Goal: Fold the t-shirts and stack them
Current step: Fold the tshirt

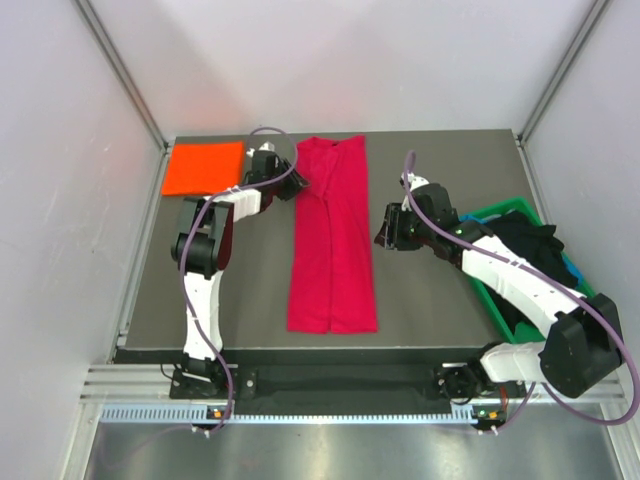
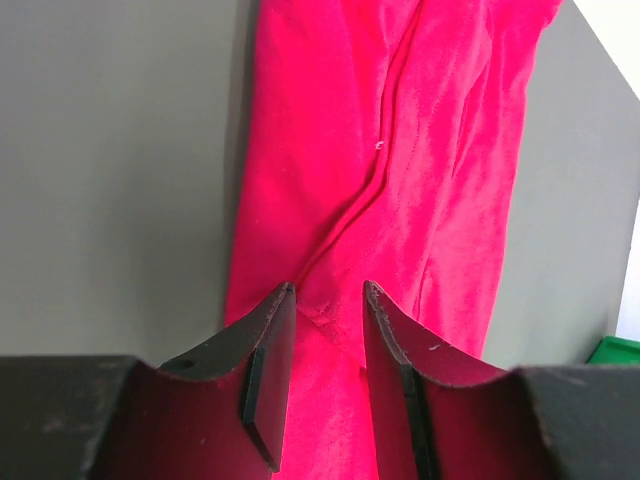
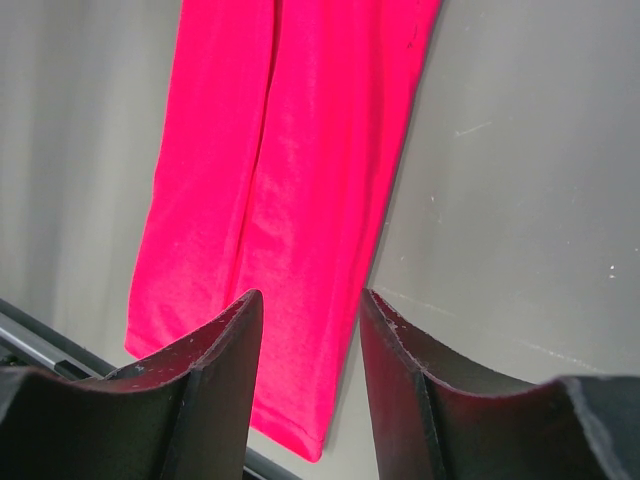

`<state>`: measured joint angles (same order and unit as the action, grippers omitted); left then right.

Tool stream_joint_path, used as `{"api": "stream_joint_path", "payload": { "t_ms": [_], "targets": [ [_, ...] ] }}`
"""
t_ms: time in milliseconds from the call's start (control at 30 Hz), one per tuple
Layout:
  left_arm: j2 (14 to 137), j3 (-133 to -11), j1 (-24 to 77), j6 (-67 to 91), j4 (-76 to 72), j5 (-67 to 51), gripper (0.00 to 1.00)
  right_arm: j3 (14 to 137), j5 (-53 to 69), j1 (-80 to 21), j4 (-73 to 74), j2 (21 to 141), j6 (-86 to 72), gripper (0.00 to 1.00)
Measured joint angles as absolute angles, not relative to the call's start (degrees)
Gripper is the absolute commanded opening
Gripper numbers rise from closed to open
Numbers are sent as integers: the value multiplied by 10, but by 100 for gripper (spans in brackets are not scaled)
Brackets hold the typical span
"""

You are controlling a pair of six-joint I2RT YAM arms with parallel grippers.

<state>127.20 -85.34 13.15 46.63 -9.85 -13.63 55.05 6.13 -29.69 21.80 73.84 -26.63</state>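
While neither side has a grip on anything, I read both as parted. Left end effector (image 2: 327, 292): jaws apart with a clear gap, low over the crimson t-shirt (image 1: 332, 240), nothing pinched between them. Can't tell whether the tips touch the cloth. From overhead it sits at the shirt's left edge, toward the far end. Right end effector (image 3: 310, 297): jaws apart too, empty, at the shirt's right long edge about midway along, with bare surface (image 1: 430, 170) on its right side.

Crimson shirt: centre of the surface, lying flat, both sides folded in so it makes a long strip with a fold line down the middle. Long axis runs near-to-far. The wider end points at the arm bases, the narrower end at the far edge.

Orange t-shirt (image 1: 204, 168): folded into a rectangle in the far-left corner of the surface, long axis left-right. It's just left of the left wrist and apart from the crimson one.

Green bin (image 1: 490, 212): right side of the surface, beside the right arm. A black t-shirt (image 1: 525, 240) is bundled inside, with a sliver of blue cloth (image 1: 572, 268) at the rim. Can't make out how either lies.
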Motion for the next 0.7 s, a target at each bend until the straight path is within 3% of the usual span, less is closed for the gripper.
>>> {"api": "stream_joint_path", "payload": {
  "t_ms": [700],
  "targets": [
    [1279, -871, 140, 457, -69, -110, 39, 550, 62, -294, 218, 738, -266, 44]
  ]
}}
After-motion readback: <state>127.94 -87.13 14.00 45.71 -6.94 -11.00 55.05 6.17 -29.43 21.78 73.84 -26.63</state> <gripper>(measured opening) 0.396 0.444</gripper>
